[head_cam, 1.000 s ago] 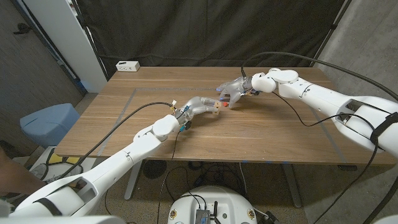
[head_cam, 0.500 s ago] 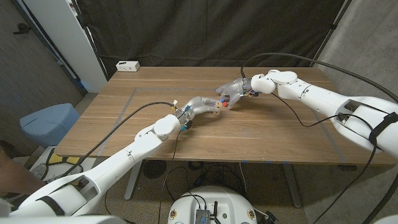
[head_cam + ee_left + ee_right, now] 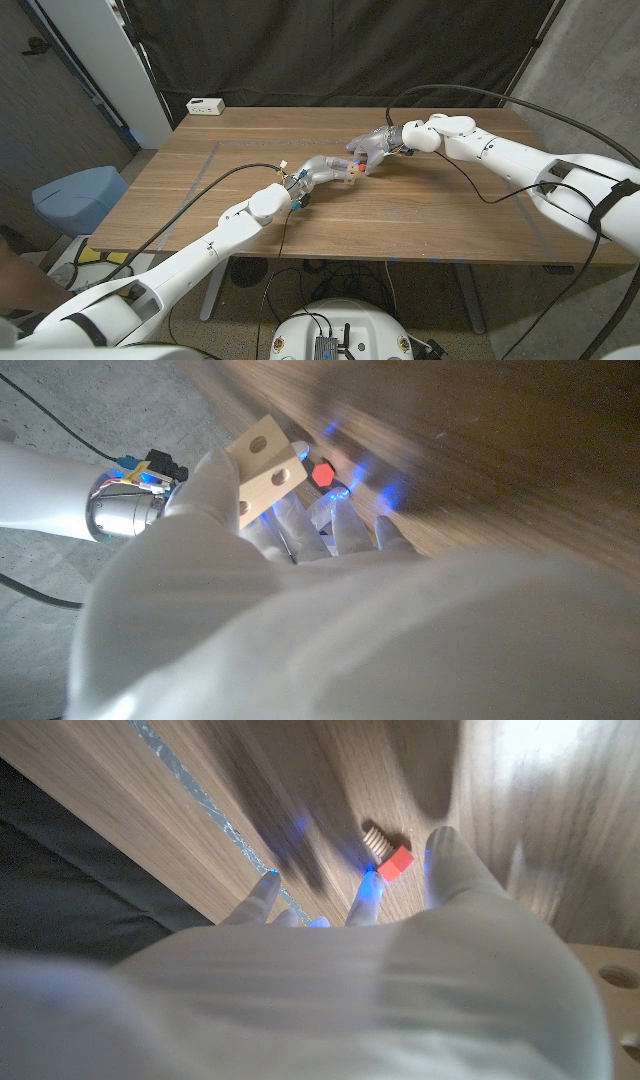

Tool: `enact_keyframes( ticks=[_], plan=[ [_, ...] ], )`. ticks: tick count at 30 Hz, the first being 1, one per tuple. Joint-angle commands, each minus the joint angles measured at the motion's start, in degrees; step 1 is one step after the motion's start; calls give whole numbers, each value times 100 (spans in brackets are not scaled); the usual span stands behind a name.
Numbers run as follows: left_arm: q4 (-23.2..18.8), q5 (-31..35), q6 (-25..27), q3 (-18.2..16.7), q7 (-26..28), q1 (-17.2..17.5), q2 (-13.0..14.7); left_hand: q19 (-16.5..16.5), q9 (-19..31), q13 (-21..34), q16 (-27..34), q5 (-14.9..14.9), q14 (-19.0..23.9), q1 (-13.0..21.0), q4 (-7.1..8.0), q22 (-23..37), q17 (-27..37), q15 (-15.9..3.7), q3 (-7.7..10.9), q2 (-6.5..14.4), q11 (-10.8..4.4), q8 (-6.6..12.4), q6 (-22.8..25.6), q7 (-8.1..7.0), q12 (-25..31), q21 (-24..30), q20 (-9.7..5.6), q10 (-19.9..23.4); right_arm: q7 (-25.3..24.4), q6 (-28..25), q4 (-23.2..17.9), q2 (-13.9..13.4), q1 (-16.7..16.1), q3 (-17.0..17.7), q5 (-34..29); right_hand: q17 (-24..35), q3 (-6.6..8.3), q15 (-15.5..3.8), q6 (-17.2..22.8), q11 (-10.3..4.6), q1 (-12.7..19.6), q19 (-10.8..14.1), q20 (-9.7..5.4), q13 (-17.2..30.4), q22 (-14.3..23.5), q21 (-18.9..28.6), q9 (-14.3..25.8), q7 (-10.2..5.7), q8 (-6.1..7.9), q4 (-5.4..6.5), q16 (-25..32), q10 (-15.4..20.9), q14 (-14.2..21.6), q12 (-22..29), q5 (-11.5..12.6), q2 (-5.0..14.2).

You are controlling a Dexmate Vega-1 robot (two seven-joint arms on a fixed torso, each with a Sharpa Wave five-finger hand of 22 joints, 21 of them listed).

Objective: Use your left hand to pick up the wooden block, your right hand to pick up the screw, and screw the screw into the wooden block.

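Left hand [image 3: 230,510] grips the block [image 3: 266,465], holding it off the counter [image 3: 400,215] near mid-counter. Right hand [image 3: 400,950] reaches with fingers apart over the screw [image 3: 388,855], which lies on the counter just beyond the fingertips [image 3: 366,885]; no grip is made. In the head view the two hands meet close together. Judgement: the block is light, rigid and drilled with holes, and is secure held by its flat sides. The screw is small and likely to roll; pinch it at the red head
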Motion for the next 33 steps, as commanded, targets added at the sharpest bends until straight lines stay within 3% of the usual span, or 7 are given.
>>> enact_keyframes(
  ticks=[1, 8, 12, 17, 21, 33],
  plan=[
    [22, 4, -8, 16, -23, -23, -7, -6, 17, 25, -14, 42, 36, 5, 19, 29, 12, -450, 8, 60, -1, 30, 109, 5, -13, 10, -6, 63, -204, 32, 89, 17, 30, -60, -43, 18, 44, -48, 102, -38, 105, 91, -37, 8, 15, 28, 26, 6, 69, 3, 37, 92, 55, 27, -25, 4],
    [26, 3, -11, 24, -42, -31, -8, -7, 17, 27, -16, 43, 34, 2, 18, 29, 12, -451, 2, 65, -1, 27, 117, 6, -20, 10, -4, 69, -267, 28, 79, -2, 20, -57, -41, 19, 70, -120, 254, -83, 161, 208, -168, 8, 14, 27, 53, 29, 168, 1, 45, 223, 141, 37, -26, 7],
    [21, -1, -2, 25, -47, -32, -9, -4, 17, 29, -15, 43, 36, 0, 19, 29, 12, -452, 0, 71, -1, 22, 112, 5, -24, 12, -11, 72, -306, 51, 115, 5, 28, -64, -37, 20, 86, -169, 344, -74, 205, 319, -417, 8, 9, 21, 79, 87, 243, 2, 54, 299, 234, 27, -24, -3],
    [8, 0, 7, 25, -43, -26, -4, -5, 17, 31, -13, 45, 41, -6, 23, 30, 13, -452, -3, 83, -1, 17, 109, 4, -29, 12, -7, 74, -349, 33, 135, 9, 20, -59, -27, 23, 103, -253, 372, -62, 241, 445, -549, 9, 5, 32, 96, 104, 281, 3, 76, 373, 345, 29, -23, 0],
    [-2, -1, 27, 28, -40, -20, -6, -8, 18, 33, -11, 47, 46, -9, 26, 30, 14, -450, -5, 93, -1, 19, 124, 8, -33, 11, -7, 77, -372, 50, 183, 27, 19, -54, 15, 24, 109, -250, 434, -39, 258, 539, -584, 8, 2, 41, 108, 183, 326, 5, 75, 400, 385, 21, -24, -4],
    [-17, 22, 65, 50, -28, -28, -19, -6, 18, 39, -12, 55, 45, -17, 31, 31, 16, -444, -10, 123, 0, 16, 138, 13, -44, 13, -5, 85, -566, 71, 199, 36, -24, -64, 16, 25, 120, -300, 689, -20, 309, 741, -628, 7, -4, 24, 156, 220, 500, 8, 82, 617, 548, 45, -25, -22]
  ],
)
